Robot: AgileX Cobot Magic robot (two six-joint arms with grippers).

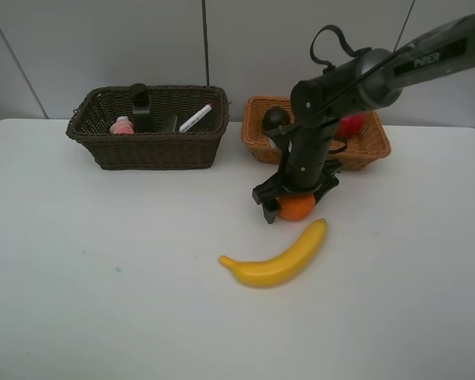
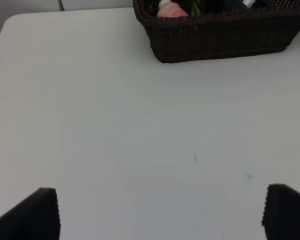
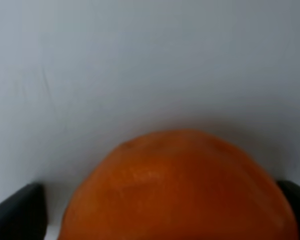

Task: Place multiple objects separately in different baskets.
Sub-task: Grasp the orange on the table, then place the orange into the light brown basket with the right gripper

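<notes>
My right gripper (image 1: 295, 203) is down on the table with its jaws wide apart on either side of the orange (image 1: 297, 208). In the right wrist view the orange (image 3: 180, 190) fills the space between the fingertips (image 3: 17, 212). The yellow banana (image 1: 279, 258) lies on the table just in front. The dark brown basket (image 1: 150, 150) holds the pink bottle (image 1: 122, 126), the black pump bottle (image 1: 140, 107) and the white marker (image 1: 195, 118). The orange-tan basket (image 1: 368, 150) holds the dark mangosteen (image 1: 275, 119) and the red apple (image 1: 350, 125). My left gripper (image 2: 162, 214) is open and empty over bare table. I cannot make out the black block.
The white table (image 1: 103, 277) runs to a grey wall behind the baskets. The right arm (image 1: 356, 75) reaches over the orange-tan basket. The dark basket's corner (image 2: 220, 35) with the pink bottle (image 2: 170, 10) shows far ahead in the left wrist view.
</notes>
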